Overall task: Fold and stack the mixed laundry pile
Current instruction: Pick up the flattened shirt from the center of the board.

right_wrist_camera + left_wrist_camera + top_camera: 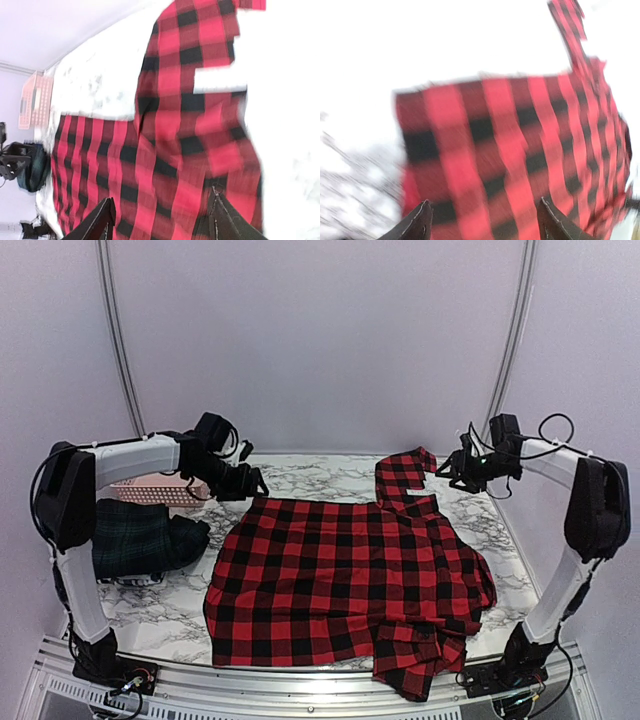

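A red-and-black checked shirt (345, 575) lies spread flat on the marble table, one sleeve reaching toward the back right and one bunched at the front right. My left gripper (255, 483) hovers open just above the shirt's back left corner (485, 150). My right gripper (447, 468) is open and empty above the back right sleeve (192, 125). A dark green plaid garment (135, 538) lies heaped with a dark navy one (188, 537) at the left. No striped garment shows.
A pink lattice basket (150, 490) stands at the back left behind the left arm, and shows small in the right wrist view (34, 97). White walls close the table at the back and sides. Bare marble (320, 475) lies behind the shirt.
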Available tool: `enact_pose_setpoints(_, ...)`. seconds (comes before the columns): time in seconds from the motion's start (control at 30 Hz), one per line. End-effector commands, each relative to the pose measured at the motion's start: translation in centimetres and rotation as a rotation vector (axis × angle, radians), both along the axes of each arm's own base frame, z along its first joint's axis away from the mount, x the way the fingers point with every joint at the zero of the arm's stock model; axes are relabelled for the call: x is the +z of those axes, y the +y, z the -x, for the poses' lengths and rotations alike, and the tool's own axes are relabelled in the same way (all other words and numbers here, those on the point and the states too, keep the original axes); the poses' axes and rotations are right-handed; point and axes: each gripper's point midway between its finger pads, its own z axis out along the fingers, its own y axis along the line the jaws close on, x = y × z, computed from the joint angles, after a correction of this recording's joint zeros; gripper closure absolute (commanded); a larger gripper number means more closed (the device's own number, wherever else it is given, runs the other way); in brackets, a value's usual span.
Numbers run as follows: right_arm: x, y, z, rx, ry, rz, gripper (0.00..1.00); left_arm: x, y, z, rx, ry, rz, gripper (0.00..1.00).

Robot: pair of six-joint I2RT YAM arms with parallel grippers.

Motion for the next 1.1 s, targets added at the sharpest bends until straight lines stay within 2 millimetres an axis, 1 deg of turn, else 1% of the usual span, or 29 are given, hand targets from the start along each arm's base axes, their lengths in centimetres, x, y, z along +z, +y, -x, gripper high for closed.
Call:
enact_pose_setpoints(0.0, -1.8, -1.7, -4.7, -0.045, 0.017, 0.074, 0.42, -0.5, 3.1, -5.8, 0.142, 0.001, -0.020, 0.26)
enact_pose_setpoints(0.03, -2.3, -1.8, -5.5, -0.049, 0.030, 0.080, 0.42, 0.2, 3.1, -7.1, 0.153, -0.025, -0.016, 0.26)
enact_pose_setpoints(0.07, -2.9, -2.0, -6.3, -0.055, 0.043, 0.088, 0.43, -0.4, 3.2, -8.0, 0.161, -0.028, -0.027, 0.26)
enact_pose_setpoints(0.13, -4.4, -2.4, -7.5, -0.066, 0.071, 0.105, 0.43, -0.8, 3.2, -9.4, 0.171, -0.045, -0.054, 0.26)
enact_pose_setpoints(0.2, -5.6, -2.7, -8.5, -0.076, 0.097, 0.119, 0.44, -1.7, 3.2, -10.5, 0.176, -0.043, -0.078, 0.27)
enact_pose_setpoints(0.3, -7.6, -3.3, -9.4, -0.096, 0.140, 0.145, 0.46, -3.4, 3.3, -11.5, 0.186, -0.028, -0.110, 0.28)
enact_pose_setpoints(0.4, -9.1, -3.5, -10.0, -0.104, 0.174, 0.153, 0.47, -4.9, 3.2, -11.8, 0.176, -0.009, -0.124, 0.29)
enact_pose_setpoints(0.53, -10.9, -3.0, -10.7, -0.095, 0.202, 0.116, 0.49, -6.5, 3.2, -12.0, 0.155, 0.007, -0.145, 0.29)
enact_pose_setpoints(0.57, -10.9, -2.9, -10.9, -0.096, 0.201, 0.109, 0.50, -6.8, 3.2, -12.0, 0.151, 0.010, -0.153, 0.29)
enact_pose_setpoints(0.6, -11.6, -2.8, -11.0, -0.098, 0.211, 0.103, 0.50, -7.1, 3.1, -12.0, 0.145, 0.013, -0.157, 0.30)
enact_pose_setpoints(0.67, -12.3, -2.5, -11.2, -0.095, 0.223, 0.082, 0.53, -7.7, 3.1, -12.0, 0.132, 0.020, -0.167, 0.32)
enact_pose_setpoints(0.83, -13.4, -1.8, -11.5, -0.083, 0.248, 0.032, 0.58, -9.5, 3.1, -11.4, 0.110, 0.057, -0.180, 0.34)
enact_pose_setpoints(0.9, -13.7, -1.7, -11.6, -0.081, 0.250, 0.025, 0.60, -10.0, 2.8, -11.4, 0.098, 0.064, -0.173, 0.35)
enact_pose_setpoints(1.07, -14.2, -1.1, -12.0, -0.072, 0.257, -0.012, 0.66, -10.6, 2.0, -11.4, 0.078, 0.079, -0.149, 0.43)
